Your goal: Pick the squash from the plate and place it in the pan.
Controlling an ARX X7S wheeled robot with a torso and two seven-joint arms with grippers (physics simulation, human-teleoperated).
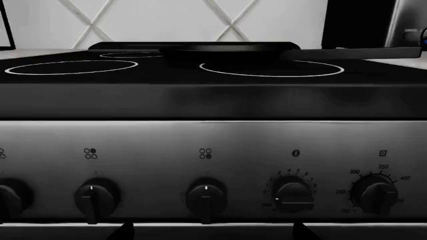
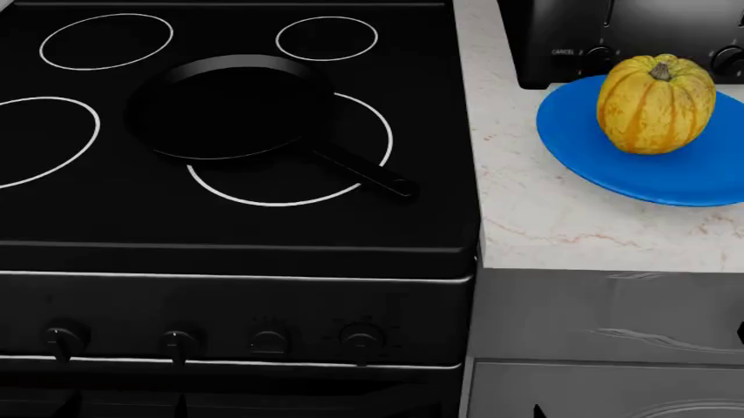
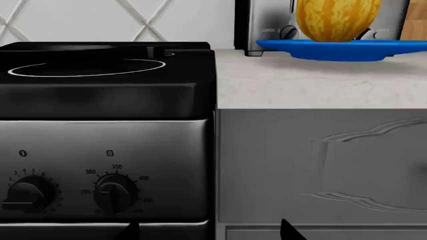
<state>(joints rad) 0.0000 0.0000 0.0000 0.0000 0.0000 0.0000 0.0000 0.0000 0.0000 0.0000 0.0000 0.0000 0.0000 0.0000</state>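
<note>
Yellow-orange ribbed squash (image 2: pixel 656 104) sits untouched on the round blue plate (image 2: pixel 605 170) — approach from above, grip wide; neither tool's state can be told.

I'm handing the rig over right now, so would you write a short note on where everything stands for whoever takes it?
Grippers: only the fingertips of both show at the bottom edge of the head view; the wrist views catch only dark tips at the frame edge, so open or shut cannot be told. Both wrist cameras sit low, facing the stove front.
Squash: upright on the plate, on the counter right of the stove.
Pan: on the stovetop, nothing in it, handle toward the counter.
Done: nothing yet.
Left: reach, grasp the squash, carry it into the pan.
</note>
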